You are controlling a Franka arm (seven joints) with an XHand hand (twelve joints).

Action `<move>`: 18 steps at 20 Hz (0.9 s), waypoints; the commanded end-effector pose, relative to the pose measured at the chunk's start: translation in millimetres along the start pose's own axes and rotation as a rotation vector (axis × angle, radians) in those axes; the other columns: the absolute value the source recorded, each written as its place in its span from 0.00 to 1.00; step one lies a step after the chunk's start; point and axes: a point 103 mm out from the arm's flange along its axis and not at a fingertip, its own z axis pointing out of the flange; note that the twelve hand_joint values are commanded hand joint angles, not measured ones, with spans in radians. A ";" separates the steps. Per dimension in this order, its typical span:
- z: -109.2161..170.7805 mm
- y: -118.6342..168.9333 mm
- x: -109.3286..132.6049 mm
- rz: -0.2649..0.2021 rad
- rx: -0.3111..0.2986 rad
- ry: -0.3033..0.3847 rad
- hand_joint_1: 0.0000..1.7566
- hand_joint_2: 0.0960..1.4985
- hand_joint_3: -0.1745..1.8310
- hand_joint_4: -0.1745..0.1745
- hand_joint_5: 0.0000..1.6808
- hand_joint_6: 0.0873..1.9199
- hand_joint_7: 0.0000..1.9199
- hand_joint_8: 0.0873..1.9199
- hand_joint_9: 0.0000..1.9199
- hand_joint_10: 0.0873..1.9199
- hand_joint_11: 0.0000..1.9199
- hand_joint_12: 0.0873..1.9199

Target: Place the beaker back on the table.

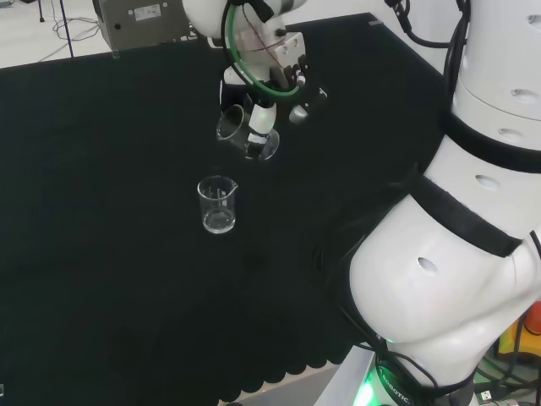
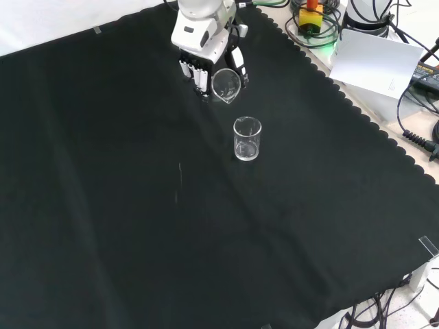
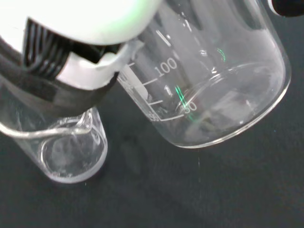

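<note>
Two clear glass beakers are on your list. Item one, the held beaker: in the front view you see it tilted, mouth turned toward the camera, spout down, raised off the cloth near the top of the picture. The hand has its black and white fingers curled against the left side of the glass and a thumb on the right, so you can log it as closed around this beaker. In the head view the same beaker hangs tipped under the hand, mouth to the left, clear of the cloth. In the wrist view its graduated wall is close up, held aslant, with no liquid visible inside.

Item two, the standing beaker: upright on the desk, just below and right of the held one in the front view; in the head view it stands below the hand, apart from it. It looks empty.

Surface: black cloth with a scalloped edge along the right of the front view. Beyond that edge you have a white panel, cables and a yellow and red box.
</note>
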 end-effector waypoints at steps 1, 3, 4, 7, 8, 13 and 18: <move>9.0 1.8 -20.3 -0.012 -0.079 0.088 0.75 0.36 0.47 0.00 0.74 0.35 0.68 0.34 0.95 0.00 0.76 0.24; 12.2 4.4 -25.8 -0.020 -0.104 0.109 0.75 0.36 0.47 0.00 0.74 0.35 0.68 0.34 0.95 0.00 0.76 0.24; 14.4 6.8 -28.6 -0.023 -0.119 0.125 0.75 0.36 0.46 0.00 0.74 0.35 0.68 0.34 0.95 0.00 0.76 0.24; 22.3 15.8 -39.5 -0.031 -0.154 0.190 0.75 0.36 0.46 0.00 0.74 0.35 0.68 0.34 0.94 0.00 0.76 0.24; 25.1 19.5 -42.8 -0.036 -0.160 0.209 0.75 0.36 0.46 0.00 0.74 0.35 0.68 0.34 0.94 0.00 0.76 0.24; 41.7 38.7 -56.9 -0.048 -0.203 0.272 0.74 0.38 0.45 0.00 0.73 0.36 0.67 0.34 0.94 0.00 0.76 0.25; 59.4 60.2 -63.1 -0.058 -0.282 0.344 0.74 0.39 0.44 0.00 0.73 0.36 0.67 0.34 0.93 0.00 0.75 0.25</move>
